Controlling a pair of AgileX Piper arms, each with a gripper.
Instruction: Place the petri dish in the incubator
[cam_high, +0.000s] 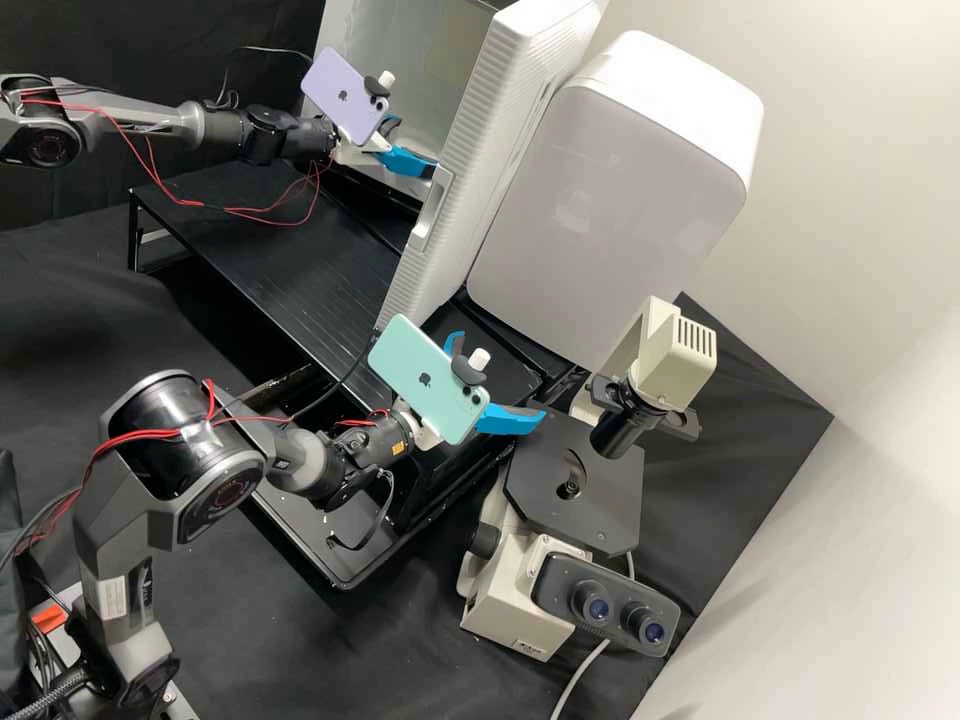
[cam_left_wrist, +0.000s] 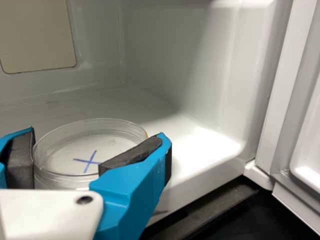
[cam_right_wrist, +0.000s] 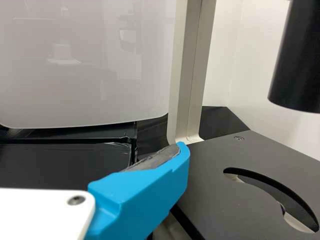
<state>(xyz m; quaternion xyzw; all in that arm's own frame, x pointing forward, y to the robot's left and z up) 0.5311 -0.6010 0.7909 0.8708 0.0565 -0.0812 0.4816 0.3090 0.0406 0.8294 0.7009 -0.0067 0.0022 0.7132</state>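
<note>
Left gripper (cam_left_wrist: 91, 141) clamped on the petri dish (cam_left_wrist: 75, 150) – dish sits on the incubator (cam_left_wrist: 200, 90) floor near the front edge – right gripper (cam_high: 512, 418) over the microscope stage (cam_high: 580, 490), open.

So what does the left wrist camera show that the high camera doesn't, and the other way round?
Only the left wrist view shows the petri dish, marked with a blue cross, held in the left gripper just inside the incubator's white chamber. Of the two views, only the high view shows the right gripper low down beside the microscope, and much of the two arms' length. Both views show the left gripper at the incubator's open front.
</note>
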